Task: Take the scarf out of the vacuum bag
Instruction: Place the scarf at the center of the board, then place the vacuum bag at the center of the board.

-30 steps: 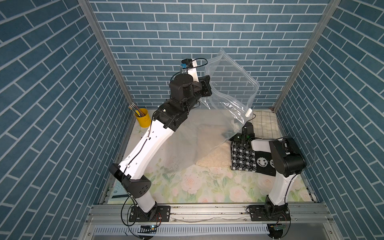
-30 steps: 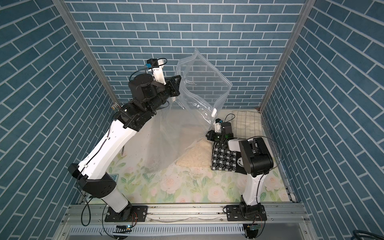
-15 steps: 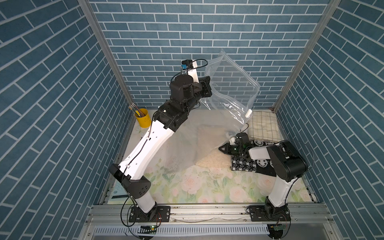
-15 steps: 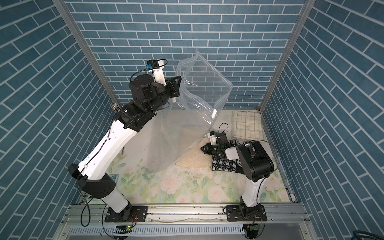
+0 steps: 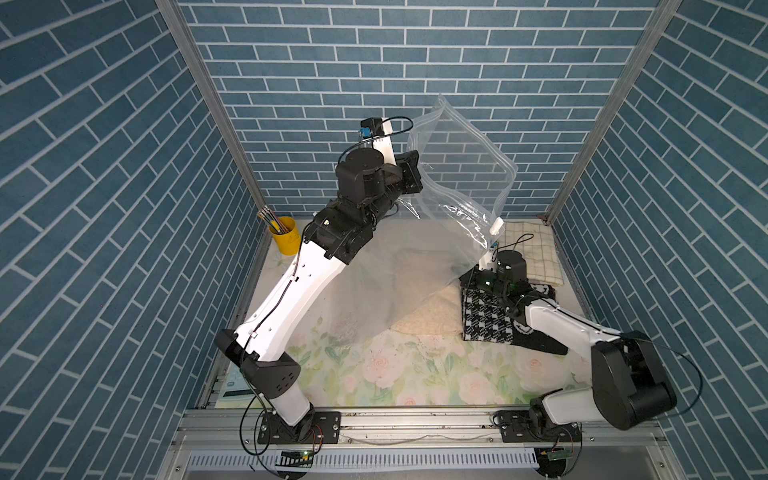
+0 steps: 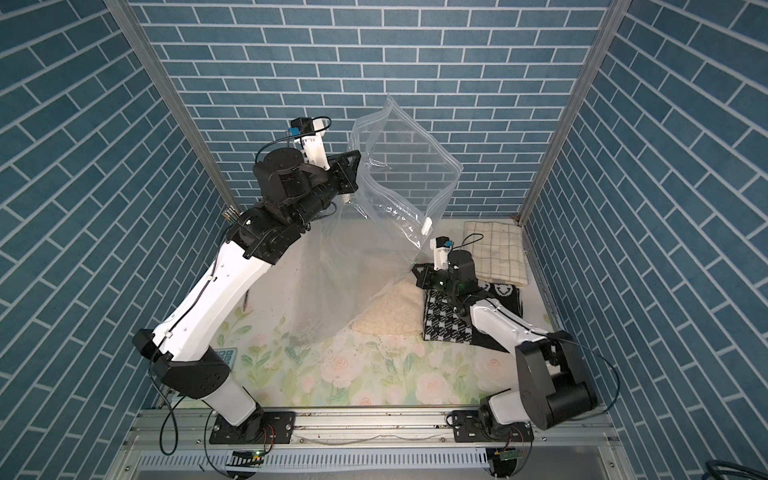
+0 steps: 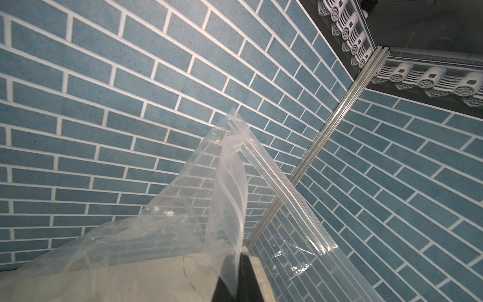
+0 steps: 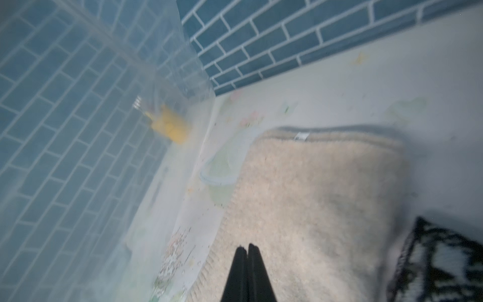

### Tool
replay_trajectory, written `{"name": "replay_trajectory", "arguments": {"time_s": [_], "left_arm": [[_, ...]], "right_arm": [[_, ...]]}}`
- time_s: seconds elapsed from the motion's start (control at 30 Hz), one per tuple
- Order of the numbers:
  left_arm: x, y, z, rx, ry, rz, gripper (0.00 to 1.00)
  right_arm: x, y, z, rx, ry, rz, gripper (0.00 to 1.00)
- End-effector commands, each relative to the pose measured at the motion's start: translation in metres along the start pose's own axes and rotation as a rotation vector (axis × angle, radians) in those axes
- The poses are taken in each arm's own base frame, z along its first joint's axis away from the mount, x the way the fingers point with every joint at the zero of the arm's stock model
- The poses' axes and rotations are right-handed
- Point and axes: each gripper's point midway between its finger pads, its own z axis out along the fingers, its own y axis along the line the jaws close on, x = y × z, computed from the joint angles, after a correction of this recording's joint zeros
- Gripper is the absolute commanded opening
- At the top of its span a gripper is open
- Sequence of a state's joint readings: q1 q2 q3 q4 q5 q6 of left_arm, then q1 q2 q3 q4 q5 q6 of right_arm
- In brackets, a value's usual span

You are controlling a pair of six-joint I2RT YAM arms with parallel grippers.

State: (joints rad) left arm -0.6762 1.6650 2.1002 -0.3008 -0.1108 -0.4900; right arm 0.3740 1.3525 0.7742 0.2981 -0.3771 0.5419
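Observation:
The vacuum bag [image 5: 457,174] [image 6: 399,174], clear and crinkly, hangs lifted at the back, and its white slider clip [image 5: 497,226] dangles on the zip edge. My left gripper [image 5: 417,176] [image 7: 240,255] is shut on the bag's film near that zip edge. The scarf [image 5: 432,318] [image 8: 313,188], beige, fuzzy and folded, lies on the table half behind the bag's lower film. I cannot tell whether that half is inside or under the bag. My right gripper [image 5: 464,279] [image 8: 247,245] is shut on nothing, well above the scarf's right edge beside the bag's low corner.
A black-and-white houndstooth cloth [image 5: 486,322] lies under my right forearm, touching the scarf. A cream checked cloth [image 5: 536,249] sits in the back right corner. A yellow cup of pencils [image 5: 284,237] stands at the back left. Brick walls close three sides.
The right gripper swung left and forward over the scarf, then drew partly back toward the bag's low corner. It stayed shut. The left arm kept the bag raised.

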Motion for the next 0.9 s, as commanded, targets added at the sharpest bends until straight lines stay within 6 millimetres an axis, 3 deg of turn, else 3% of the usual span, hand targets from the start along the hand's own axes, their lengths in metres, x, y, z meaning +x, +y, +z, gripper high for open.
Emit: {"name": "replay_trajectory", "arguments": {"time_s": [0.0,0.17,0.37,0.67,0.87], "left_arm": [[-0.010,-0.001,-0.008,0.011,-0.029,-0.004,0.00],[0.008,0.002,0.003,0.015,0.008,-0.008,0.00],[0.033,0.004,0.019,0.041,0.058,-0.013,0.00],[0.060,-0.002,0.034,0.124,0.094,-0.014,0.00],[0.095,-0.010,0.053,0.224,0.146,-0.015,0.00]], "right_arm": [[-0.031,-0.025,-0.029,0.240,-0.091,-0.076,0.00],[-0.054,-0.054,-0.076,0.508,-0.197,-0.100,0.00],[-0.052,-0.073,-0.116,0.656,-0.286,-0.082,0.00],[-0.035,-0.081,-0.128,0.682,-0.270,-0.090,0.00],[-0.041,-0.074,-0.137,0.670,-0.279,-0.107,0.00]]}}
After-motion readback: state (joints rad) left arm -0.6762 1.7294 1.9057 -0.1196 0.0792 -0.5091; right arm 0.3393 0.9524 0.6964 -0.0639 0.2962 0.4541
